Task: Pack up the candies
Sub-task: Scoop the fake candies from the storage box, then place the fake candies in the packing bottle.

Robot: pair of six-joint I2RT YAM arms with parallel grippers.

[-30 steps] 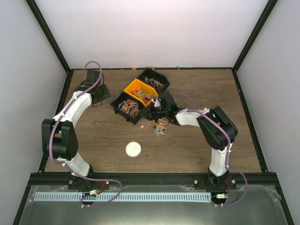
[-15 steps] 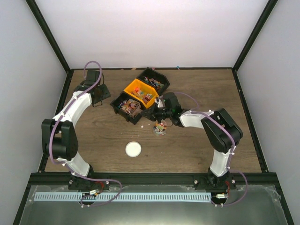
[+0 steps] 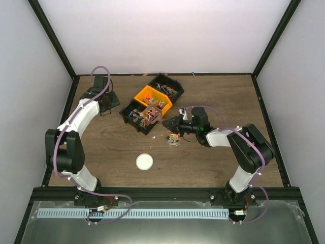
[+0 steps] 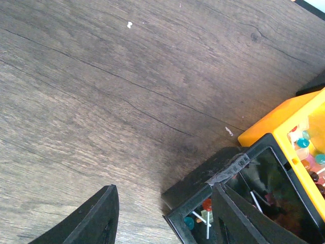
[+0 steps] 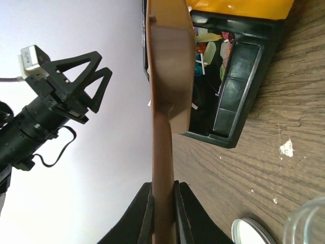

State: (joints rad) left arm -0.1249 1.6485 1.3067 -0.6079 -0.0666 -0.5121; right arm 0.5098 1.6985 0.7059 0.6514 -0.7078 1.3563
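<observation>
Scoop [image 5: 170, 66] clamped in right gripper [image 5: 163, 192].

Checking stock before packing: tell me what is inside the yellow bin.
Mixed-colour wrapped candies lie in the yellow bin. Its floor beneath them is covered, so their depth cannot be told.

Bright, even light from above. Shadows on the tabletop [image 3: 213, 96] are soft and faint; a darker one lies beside the black bin [image 4: 223, 168], lower centre of the left wrist view.
</observation>
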